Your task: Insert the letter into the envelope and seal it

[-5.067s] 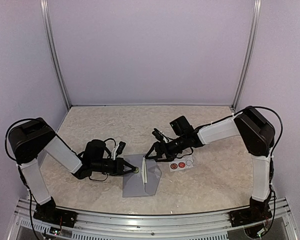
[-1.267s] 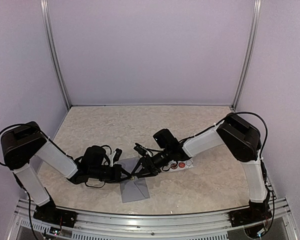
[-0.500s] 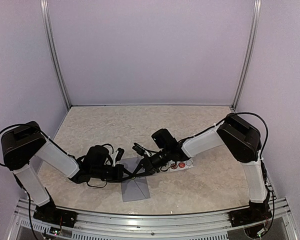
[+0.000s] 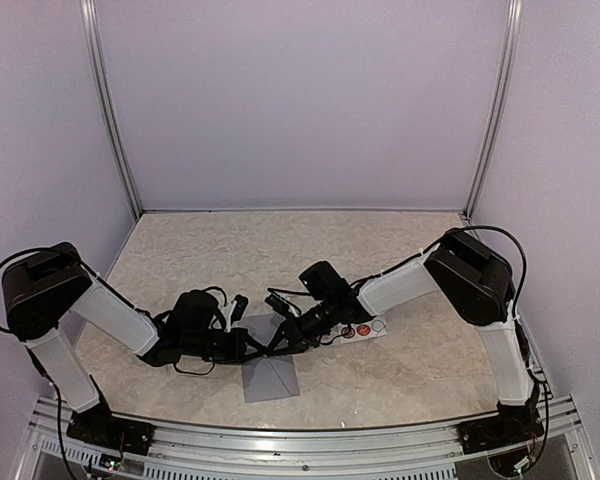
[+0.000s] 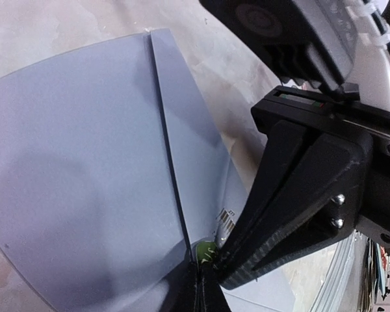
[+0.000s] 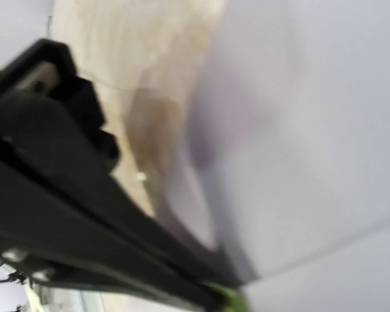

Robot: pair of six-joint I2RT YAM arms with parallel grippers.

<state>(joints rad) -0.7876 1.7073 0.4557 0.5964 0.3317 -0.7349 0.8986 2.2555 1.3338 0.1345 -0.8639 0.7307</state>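
Note:
The grey-blue envelope [image 4: 271,375] lies flat on the table between the arms, and its flap [image 5: 104,162] fills the left wrist view. My left gripper [image 5: 201,286] is shut on the flap's pointed tip, where a small green sticker [image 5: 207,250] sits. My right gripper [image 5: 226,263] is shut, with its tips against that same tip beside the sticker. From above, both grippers [image 4: 272,345] meet over the middle of the envelope. The right wrist view is blurred, showing the envelope's grey paper [image 6: 312,130] and the green sticker [image 6: 231,299]. The letter is hidden.
A small white strip with round red stickers [image 4: 363,329] lies on the table just right of my right gripper. Metal frame posts [image 4: 108,110] and purple walls enclose the marbled table [image 4: 280,250]. A rail [image 4: 280,440] runs along the near edge.
My right gripper has closed at the flap tip and slid slightly left. The white letter that stood upright in the envelope five seconds ago no longer shows.

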